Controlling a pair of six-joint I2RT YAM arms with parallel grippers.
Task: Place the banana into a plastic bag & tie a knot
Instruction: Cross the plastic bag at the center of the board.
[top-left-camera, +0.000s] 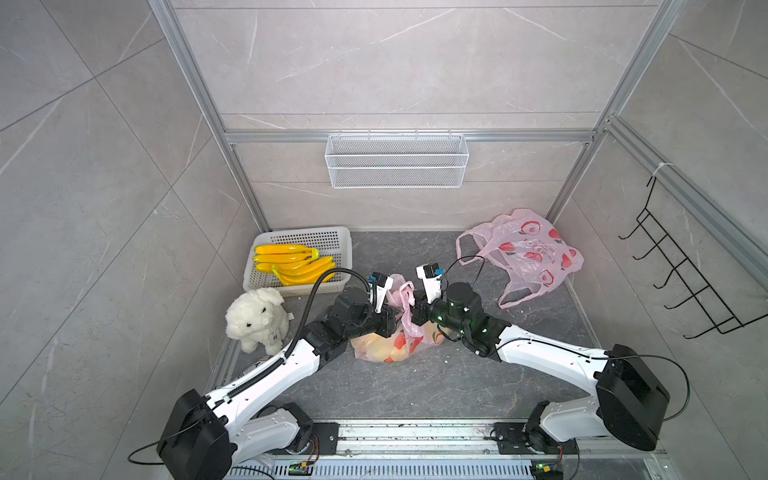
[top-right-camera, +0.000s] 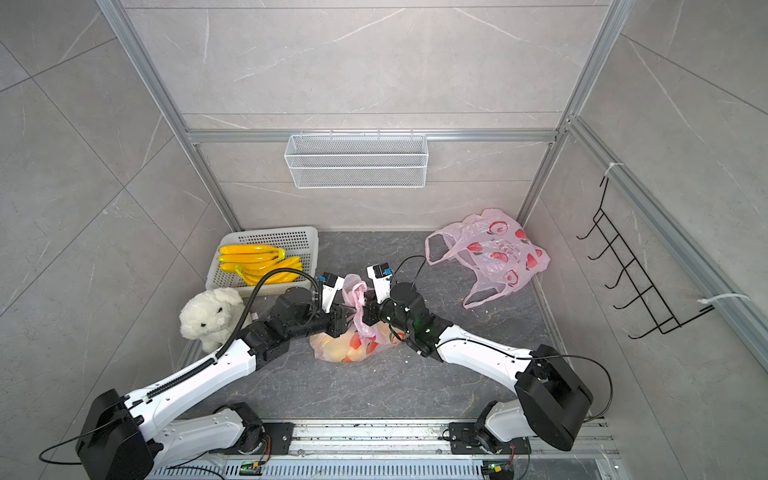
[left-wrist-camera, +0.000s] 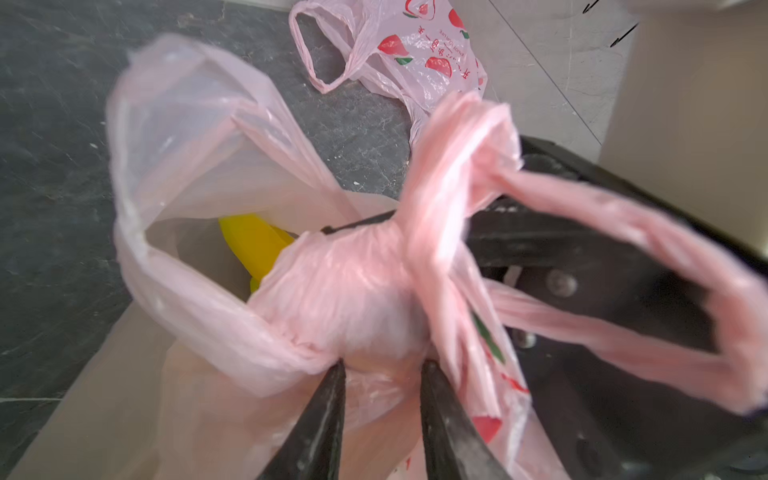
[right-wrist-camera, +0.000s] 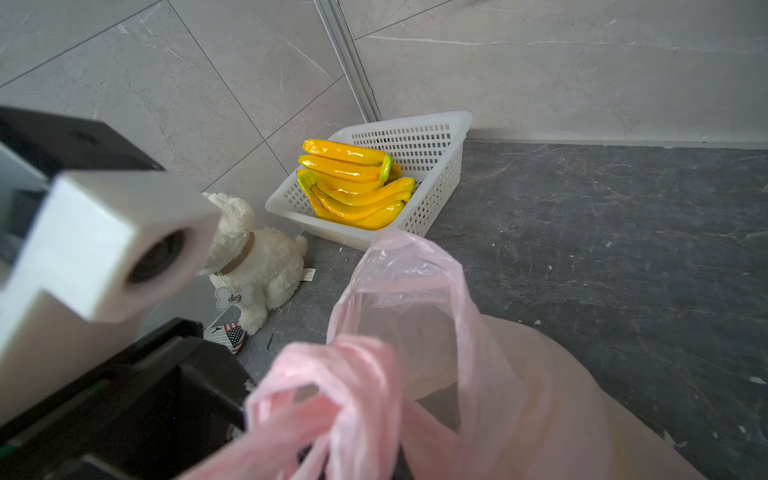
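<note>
**Bag and grippers at mid-table.** The plastic bag (top-left-camera: 390, 347), pink with a red fruit print, lies on the dark tabletop (top-left-camera: 415, 386) between the two arms, and both top views show its bulging body just below the grippers. The banana (left-wrist-camera: 253, 245) sits inside it, its yellow showing through the open mouth in the left wrist view.

The left gripper (left-wrist-camera: 384, 363) reaches in from the left. Its two black fingers (left-wrist-camera: 320, 415) stand a little apart and sit loosely around a gathered bunch of the bag's neck, directly above the banana.

The right gripper (top-left-camera: 415, 313) faces it from the other side with its jaws together. One twisted handle loop (left-wrist-camera: 602, 203) is draped around its black body. Whether any film is caught between its jaws cannot be told, since pink plastic hides them in the right wrist view.

At the back left, a white basket (top-left-camera: 345, 249) holds further bananas (top-left-camera: 291, 262), and a plush dog (top-left-camera: 257, 318) stands just in front of it. A second printed bag (top-left-camera: 532, 253) lies flat at the back right, well apart from the grippers.
</note>
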